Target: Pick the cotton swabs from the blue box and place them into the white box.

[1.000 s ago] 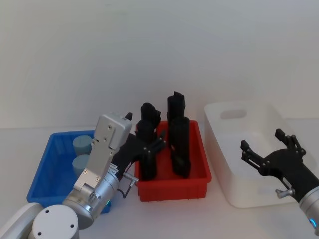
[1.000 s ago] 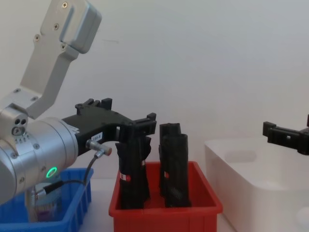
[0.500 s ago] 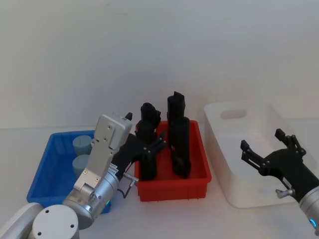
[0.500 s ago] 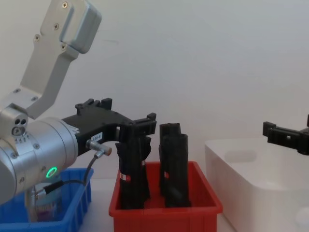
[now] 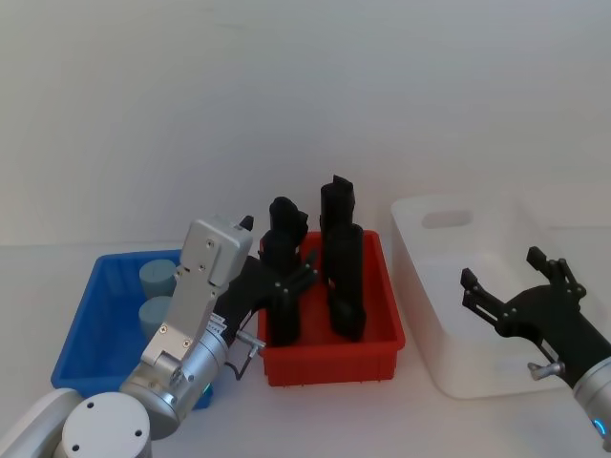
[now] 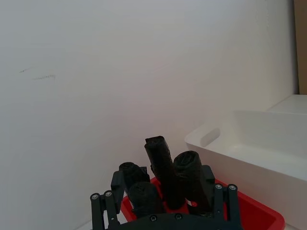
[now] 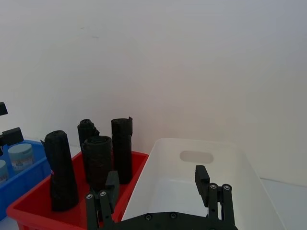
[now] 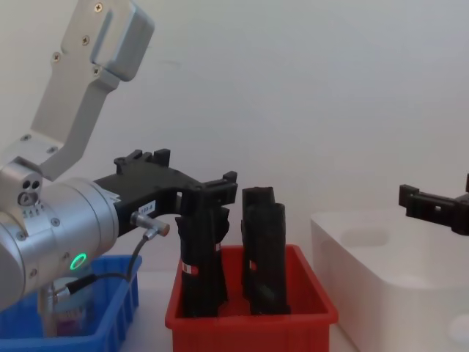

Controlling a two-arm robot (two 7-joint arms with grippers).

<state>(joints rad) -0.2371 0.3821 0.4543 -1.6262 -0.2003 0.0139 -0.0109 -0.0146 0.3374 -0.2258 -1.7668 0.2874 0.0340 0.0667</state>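
The cotton swabs are sitting in the blue box. The left gripper is hovering splayed and empty beside the black rolls in the red bin, so swinging right risks toppling them. The right gripper is waiting, spread, over the white box.

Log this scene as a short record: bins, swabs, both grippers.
blue box: leftmost, holds two cotton swabs
red bin: middle, holds upright black rolls
white box: rightmost, no swabs seen inside
left gripper: open, empty, raised where the blue box meets the red bin
right gripper: open, empty, over the white box
progress: no swab moved yet
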